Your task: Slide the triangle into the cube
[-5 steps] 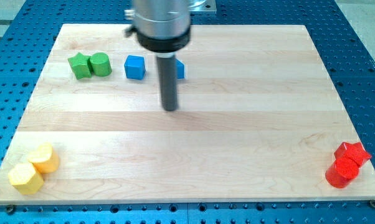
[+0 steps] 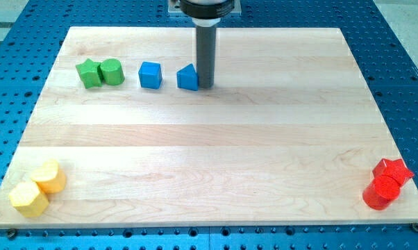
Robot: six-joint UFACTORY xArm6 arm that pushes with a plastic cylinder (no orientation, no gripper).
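Observation:
A blue triangle [image 2: 187, 77] lies on the wooden board [image 2: 209, 167] near the view's top, a short gap to the right of a blue cube [image 2: 150, 75]. My tip [image 2: 205, 86] stands right against the triangle's right side; whether it touches cannot be told. The dark rod rises from there to the view's top edge.
A green star [image 2: 89, 73] and a green cylinder [image 2: 112, 71] sit together left of the cube. Two yellow blocks [image 2: 37, 187] lie at the bottom left corner. A red star [image 2: 394, 170] and a red cylinder [image 2: 380, 192] lie at the bottom right corner.
My tip has moved up and to the right, from below and in front of the triangle to its right side. The triangle now shows fully. It has moved a little to the left, toward the cube; the other blocks have not moved.

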